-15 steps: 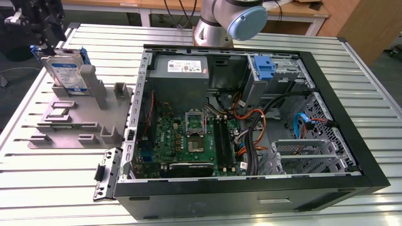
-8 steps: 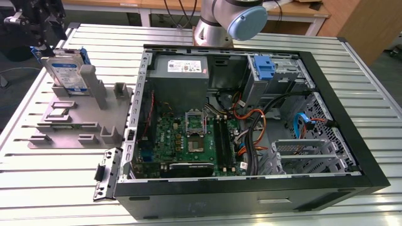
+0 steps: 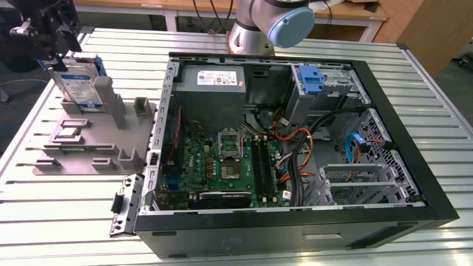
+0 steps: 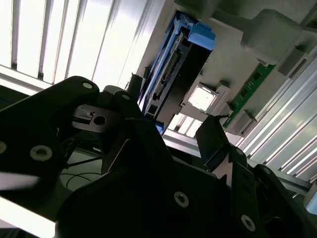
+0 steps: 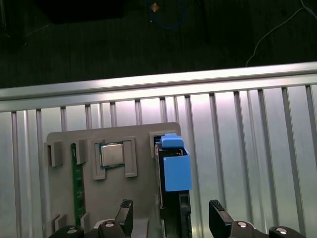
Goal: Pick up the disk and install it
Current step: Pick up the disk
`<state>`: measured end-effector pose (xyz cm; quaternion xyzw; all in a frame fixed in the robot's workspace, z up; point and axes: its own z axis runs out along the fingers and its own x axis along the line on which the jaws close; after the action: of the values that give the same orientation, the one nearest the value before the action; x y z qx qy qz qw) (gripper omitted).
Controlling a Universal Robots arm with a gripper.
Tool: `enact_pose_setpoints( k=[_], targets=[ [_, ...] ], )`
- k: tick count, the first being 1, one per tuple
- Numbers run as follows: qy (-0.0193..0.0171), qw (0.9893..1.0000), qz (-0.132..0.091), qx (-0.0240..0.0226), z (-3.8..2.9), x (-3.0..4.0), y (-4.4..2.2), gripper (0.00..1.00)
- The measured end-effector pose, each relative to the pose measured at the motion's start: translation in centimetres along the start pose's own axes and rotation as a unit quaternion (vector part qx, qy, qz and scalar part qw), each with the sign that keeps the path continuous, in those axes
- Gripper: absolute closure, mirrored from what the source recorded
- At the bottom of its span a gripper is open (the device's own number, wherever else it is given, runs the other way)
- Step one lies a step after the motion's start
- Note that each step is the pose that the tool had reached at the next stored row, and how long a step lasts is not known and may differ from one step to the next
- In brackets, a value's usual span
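The disk (image 3: pixel 77 83) stands upright on its edge in a slot of the grey holder plate (image 3: pixel 88 144), at the exterior view's upper left. It is silver-grey with a white-and-blue label and a blue bracket. My gripper (image 3: pixel 55 58) hangs right above its top edge. In the first wrist view the disk (image 5: pixel 173 171) lies between my two black fingertips (image 5: pixel 126 213), and the gripper (image 5: pixel 171 215) is open with a gap on each side. The second wrist view shows the disk (image 4: pixel 173 74) just beyond the gripper (image 4: pixel 171 119).
An open computer case (image 3: pixel 414 138) lies on the slatted metal table (image 3: pixel 44 221), with a blue-bracketed drive bay (image 3: pixel 314 77), a grey power supply (image 3: pixel 210 80) and cables inside. The holder plate also carries a processor chip (image 5: pixel 111 153) and a green memory stick (image 5: pixel 77 183).
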<state>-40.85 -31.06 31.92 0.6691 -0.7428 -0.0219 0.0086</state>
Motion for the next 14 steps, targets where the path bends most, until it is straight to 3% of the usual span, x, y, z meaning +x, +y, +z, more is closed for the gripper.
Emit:
enact_pose_setpoints(
  k=[14],
  targets=[
    [0.0001,1.0000,-0.002,0.0000,2.50,0.04,-0.11,0.29]
  ],
)
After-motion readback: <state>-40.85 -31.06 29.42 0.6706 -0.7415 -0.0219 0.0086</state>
